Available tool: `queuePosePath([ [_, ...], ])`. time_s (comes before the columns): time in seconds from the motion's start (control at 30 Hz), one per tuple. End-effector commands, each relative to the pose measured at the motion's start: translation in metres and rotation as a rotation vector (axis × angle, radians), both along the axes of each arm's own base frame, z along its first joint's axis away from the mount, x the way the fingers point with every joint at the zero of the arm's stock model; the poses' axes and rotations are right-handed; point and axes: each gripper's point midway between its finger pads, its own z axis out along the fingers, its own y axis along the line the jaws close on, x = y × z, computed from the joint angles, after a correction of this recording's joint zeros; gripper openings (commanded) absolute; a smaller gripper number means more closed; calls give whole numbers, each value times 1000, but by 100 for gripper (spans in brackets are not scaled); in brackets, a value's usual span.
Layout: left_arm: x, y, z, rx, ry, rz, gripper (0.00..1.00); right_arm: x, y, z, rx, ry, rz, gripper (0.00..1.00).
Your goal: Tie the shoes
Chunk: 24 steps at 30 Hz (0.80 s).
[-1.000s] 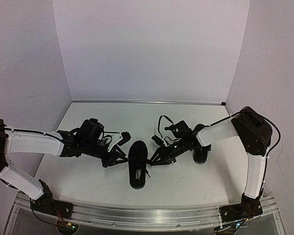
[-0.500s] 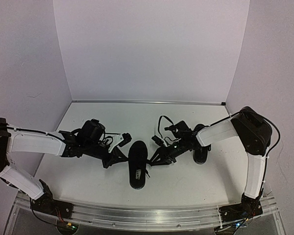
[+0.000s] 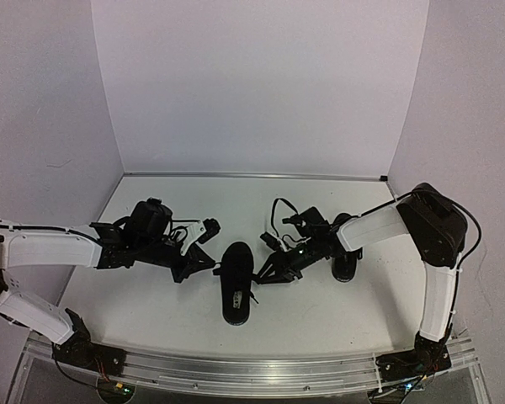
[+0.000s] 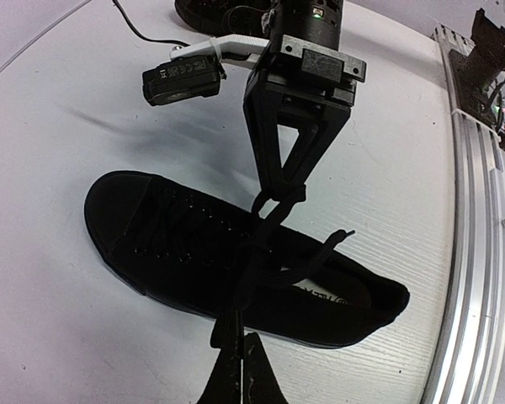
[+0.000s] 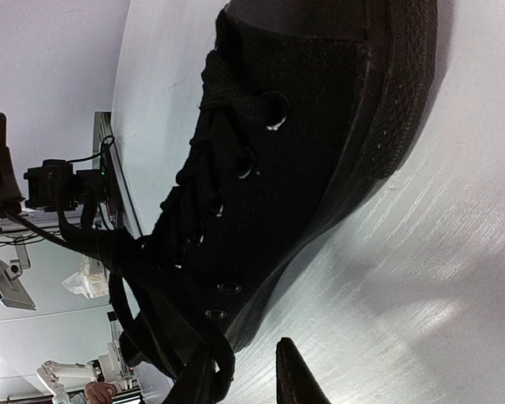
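While both arms are leaning in over the middle of the counter (image 3: 320, 318), the shoe (image 3: 236, 290) is lying just below centre of the top view, toe pointing toward the top of the frame. The second shoe (image 3: 347, 268) is sitting right of centre, half hidden behind the right arm.

The left wrist view is telling the story. The right end effector (image 4: 279, 189) is coming down from the top of that frame with its fingers parted and a lace looped over one of them just above the eyelets. At the bottom edge, the left end effector (image 4: 240, 366) is looking clenched on a strand running up from the shoe.

So only 1 grip is closed on thin cord, and that is where trouble is waiting. These laces are slim and dark, and only the very tips are biting, so any sharp tug is risking a slip and a lost strand. Nothing is pinning the shoe down, so I'm judging that a pull to either side is likely to drag or roll it rather than tighten anything. A loose lace end is trailing over the shoe's right side and is inviting a snag. Whether a proper crossing is forming under those tips, I cannot tell; if not, pulling is only undoing the work.
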Motion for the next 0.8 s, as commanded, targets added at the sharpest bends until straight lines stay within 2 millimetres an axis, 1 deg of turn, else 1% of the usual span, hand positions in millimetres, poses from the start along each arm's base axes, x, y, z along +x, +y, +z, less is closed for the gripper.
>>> queuePosePath([
  [0.0,7,2,18,-29,-40,30,0,5,9,5,22,-23,13,23],
  [0.17,9,5,23,-34,-56,51,0,5,11,5,23,-25,15,23],
  [0.33,7,7,26,-40,-58,46,0,6,13,6,25,-28,16,23],
  [0.47,4,7,26,-38,-54,38,0,6,15,12,40,-35,25,23],
  [0.63,2,8,25,-28,-48,24,0,5,13,21,49,-59,25,24],
  [0.77,2,9,25,-23,-49,24,0,8,16,22,46,-63,25,24],
])
